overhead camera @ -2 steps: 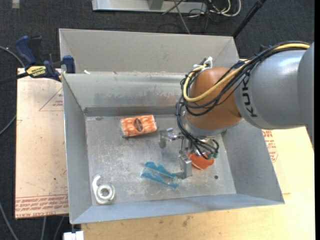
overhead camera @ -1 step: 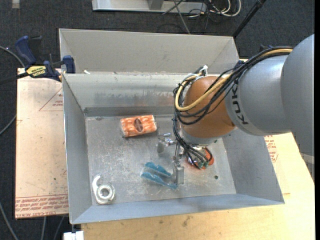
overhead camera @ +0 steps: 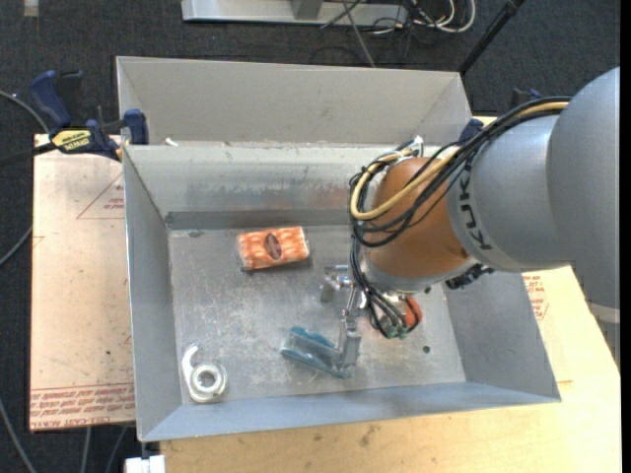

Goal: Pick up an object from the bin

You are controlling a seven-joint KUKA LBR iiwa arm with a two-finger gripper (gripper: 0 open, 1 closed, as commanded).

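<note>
My gripper [overhead camera: 347, 348] hangs low over the front middle of the bin, its metal fingers pointing down at the right end of a teal-blue elongated object [overhead camera: 314, 351] lying on the floor there. A fingertip seems to touch that object's right end; the finger spacing is hard to read. An orange rectangular packet [overhead camera: 273, 248] lies toward the back, left of the gripper. A small orange-red piece [overhead camera: 410, 313] peeks out just right of the gripper, partly hidden under the wrist.
A silvery metal ring with a hooked tail [overhead camera: 203, 377] lies in the front left corner. The orange wrist cover and cables loom over the bin's right half, hiding the floor below.
</note>
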